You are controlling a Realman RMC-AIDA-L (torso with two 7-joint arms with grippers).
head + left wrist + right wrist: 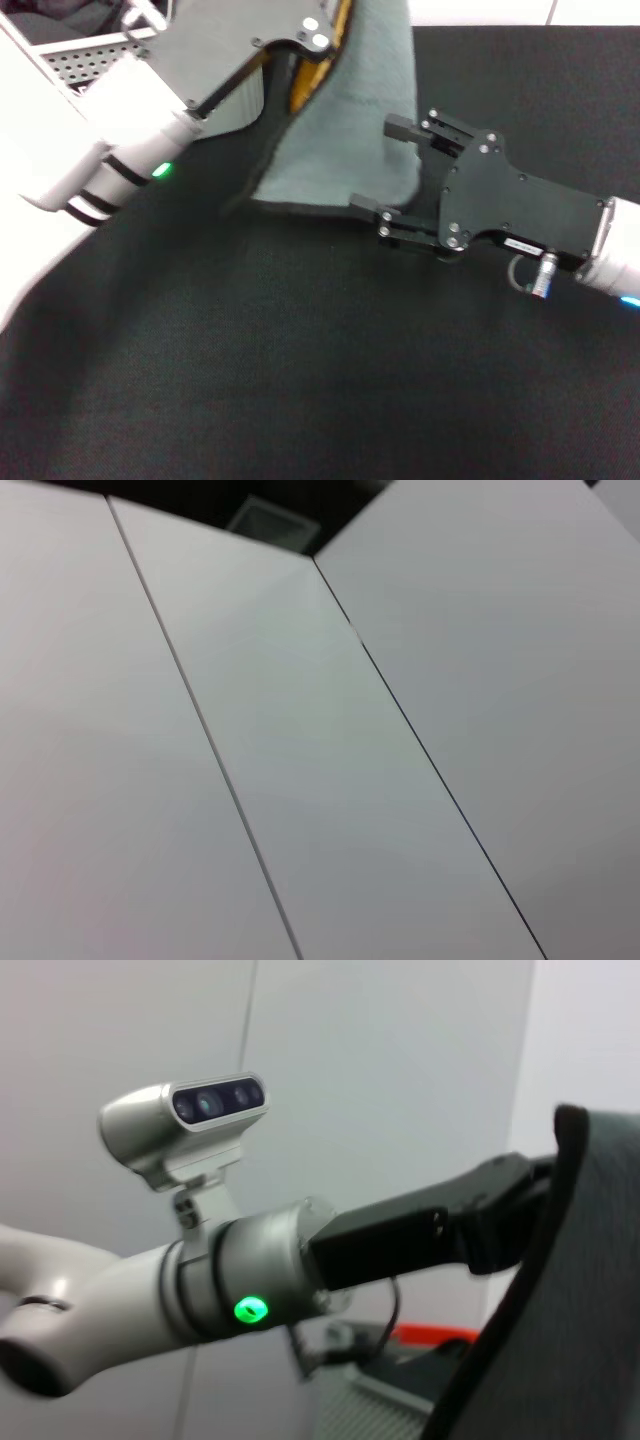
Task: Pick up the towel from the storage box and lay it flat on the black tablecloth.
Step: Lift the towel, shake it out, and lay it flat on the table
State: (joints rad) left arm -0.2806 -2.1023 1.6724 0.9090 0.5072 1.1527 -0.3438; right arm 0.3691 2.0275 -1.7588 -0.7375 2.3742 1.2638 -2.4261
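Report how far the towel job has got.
Done: the towel is out of the storage box, hanging grey-green side out from the left gripper above the black tablecloth. In hand: the right gripper, jaws open, sits at the towel's lower edge, apparently to take a corner. Left: spreading the towel and laying it flat; only its bottom edge seems near the cloth.

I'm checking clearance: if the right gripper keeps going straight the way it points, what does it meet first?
Probably the hanging grey-green fleecy towel: the open right gripper points at its lower edge, fingers apparently straddling it, though depth is unclear.
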